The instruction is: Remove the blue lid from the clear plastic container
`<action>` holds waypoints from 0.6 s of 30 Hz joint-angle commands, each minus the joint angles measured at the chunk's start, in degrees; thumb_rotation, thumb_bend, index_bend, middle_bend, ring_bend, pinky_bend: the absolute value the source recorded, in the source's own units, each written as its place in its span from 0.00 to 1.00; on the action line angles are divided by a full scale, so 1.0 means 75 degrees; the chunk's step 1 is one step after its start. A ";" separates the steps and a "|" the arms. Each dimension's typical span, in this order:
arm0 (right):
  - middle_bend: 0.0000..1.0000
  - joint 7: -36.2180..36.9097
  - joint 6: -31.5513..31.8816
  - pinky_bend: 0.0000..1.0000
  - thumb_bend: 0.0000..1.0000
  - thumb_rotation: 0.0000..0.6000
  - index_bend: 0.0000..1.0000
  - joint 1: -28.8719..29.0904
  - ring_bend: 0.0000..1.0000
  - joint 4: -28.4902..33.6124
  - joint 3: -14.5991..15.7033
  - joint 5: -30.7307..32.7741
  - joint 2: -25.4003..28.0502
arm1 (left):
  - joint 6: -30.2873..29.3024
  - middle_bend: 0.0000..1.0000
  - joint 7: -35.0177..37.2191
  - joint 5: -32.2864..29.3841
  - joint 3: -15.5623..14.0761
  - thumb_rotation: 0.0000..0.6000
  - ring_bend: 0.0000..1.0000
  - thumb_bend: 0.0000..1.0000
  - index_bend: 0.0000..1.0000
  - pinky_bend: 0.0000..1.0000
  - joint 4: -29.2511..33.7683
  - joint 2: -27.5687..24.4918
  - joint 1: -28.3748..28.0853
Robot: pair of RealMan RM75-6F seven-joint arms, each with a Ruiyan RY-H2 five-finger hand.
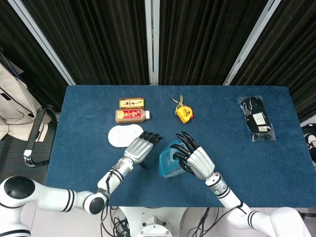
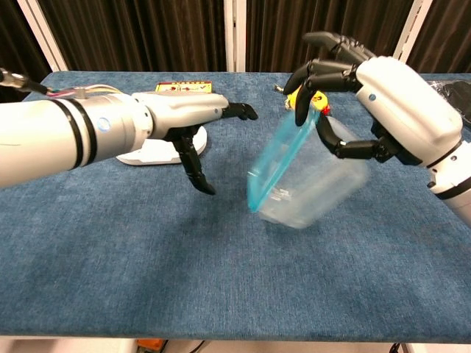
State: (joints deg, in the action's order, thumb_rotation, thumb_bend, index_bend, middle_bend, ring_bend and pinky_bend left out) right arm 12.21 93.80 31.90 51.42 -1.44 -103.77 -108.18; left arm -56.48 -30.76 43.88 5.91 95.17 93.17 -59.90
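Note:
The blue lid (image 2: 282, 157) stands almost on edge, lifted off the table and tipped to the right. The clear plastic container (image 2: 318, 193) is blurred, tilted and still meets the lid along its lower edge. My right hand (image 2: 390, 103) grips the lid's top edge with its fingers, its thumb (image 2: 346, 149) behind the container's rim. My left hand (image 2: 193, 126) hangs apart to the left, fingers spread, holding nothing. From the head view the lid (image 1: 167, 161) shows between the left hand (image 1: 140, 147) and the right hand (image 1: 195, 159).
On the blue table (image 1: 247, 163) lie a white oval dish (image 1: 125, 136) near the left hand, a brown bottle (image 1: 132, 115), a red and yellow box (image 1: 132, 102), a yellow tape measure (image 1: 183, 114) and a black bag (image 1: 257, 119) at the far right.

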 commanded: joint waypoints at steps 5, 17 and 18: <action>0.32 -0.0098 0.0509 0.00 0.60 1.00 0.88 0.0224 0.05 -0.0232 -0.0431 -0.0023 -0.0142 | -0.0454 0.02 -0.0062 0.0493 -0.0183 1.00 0.00 0.00 0.01 0.01 0.0187 -0.0226 0.0367; 0.33 -0.0434 0.0681 0.00 0.60 1.00 0.88 0.0142 0.06 0.0319 -0.1056 0.0569 0.0803 | -0.1258 0.02 -0.0005 0.1355 -0.0294 1.00 0.00 0.00 0.01 0.00 0.0341 -0.0859 0.1071; 0.33 -0.0525 0.0516 0.00 0.60 1.00 0.88 0.0106 0.06 0.0483 -0.1054 0.0664 0.1017 | -0.1343 0.02 0.0034 0.1441 -0.0318 1.00 0.00 0.00 0.01 0.00 0.0328 -0.0939 0.1158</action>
State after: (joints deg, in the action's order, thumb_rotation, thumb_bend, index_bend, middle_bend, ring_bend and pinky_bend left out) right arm 9.62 99.48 33.34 52.85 -8.94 -100.28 -103.24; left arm -65.70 -30.90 53.83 3.81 97.62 86.89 -52.04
